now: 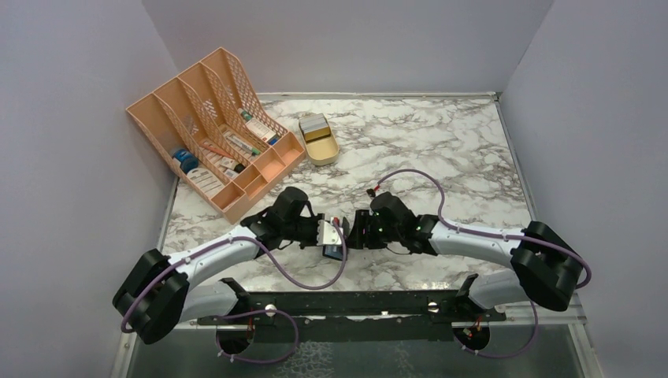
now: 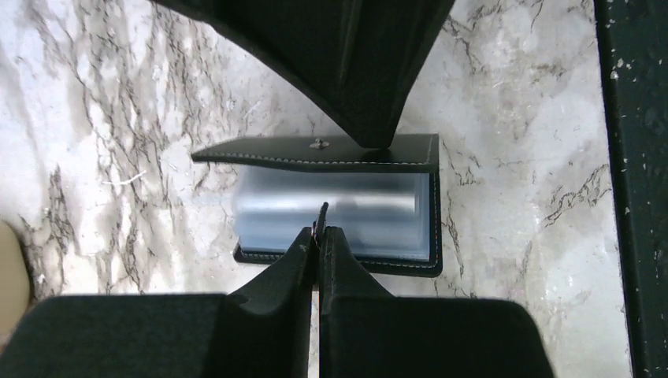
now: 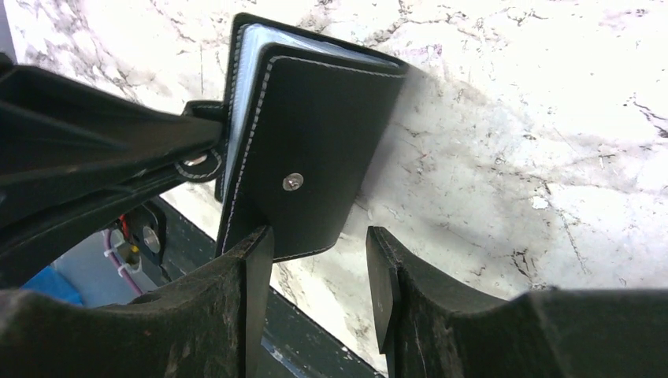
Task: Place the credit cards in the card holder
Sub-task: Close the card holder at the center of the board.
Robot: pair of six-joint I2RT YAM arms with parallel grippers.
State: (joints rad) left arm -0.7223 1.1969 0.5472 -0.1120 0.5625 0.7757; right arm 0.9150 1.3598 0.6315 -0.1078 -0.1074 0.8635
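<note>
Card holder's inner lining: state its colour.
Pale blue-grey, inside the small black stitched folding card holder; clearest in the left wrist view.

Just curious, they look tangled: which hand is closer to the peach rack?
Left. The left hand sits down-right of the peach rack; the right hand faces it from farther right.

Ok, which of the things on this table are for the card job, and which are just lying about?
For the job: card holder, gripped by the left hand; pale credit cards, seemingly stacked in the tan tin.
Lying about: peach file organiser; labelled boxes in it.
</note>
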